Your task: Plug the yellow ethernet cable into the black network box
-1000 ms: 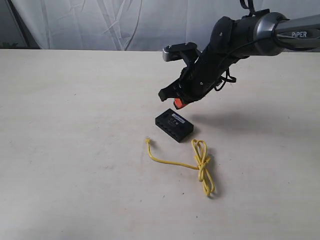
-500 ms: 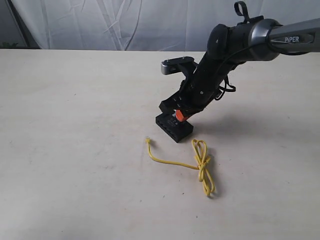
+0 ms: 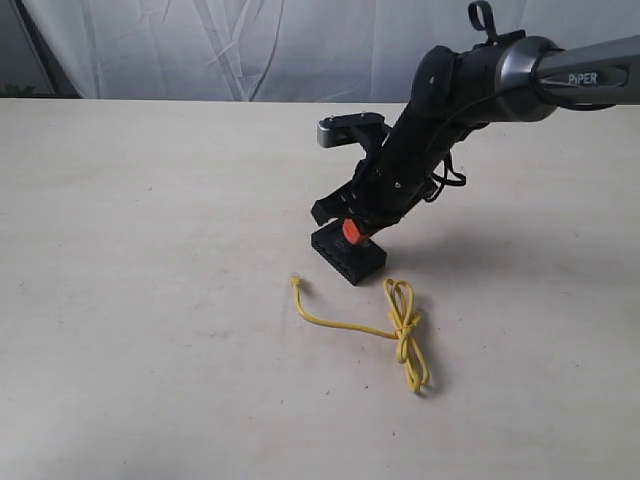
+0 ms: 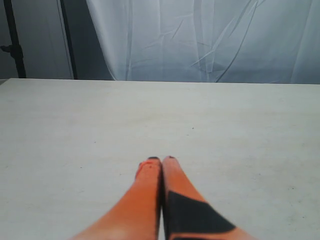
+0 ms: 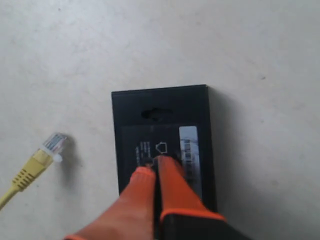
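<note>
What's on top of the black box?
A white label and faint print show on the box. The right gripper, jaws shut, seems to press on its top, hiding some print and whatever lies beneath.

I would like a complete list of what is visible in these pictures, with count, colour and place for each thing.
yellow ethernet cable: one, bright yellow, lying on the table near the box, knotted into loops, not plugged in
black network box: one, black with a pale label, flat on the table under the right pincer
table: one, pale beige, under everything
curtain: one, white, behind the table
right arm: one, black and grey, reaching in from the right of the exterior view
right pincer: one, orange and black, shut, tips over the box top
left pincer: one, orange and black, shut, over bare table
</note>
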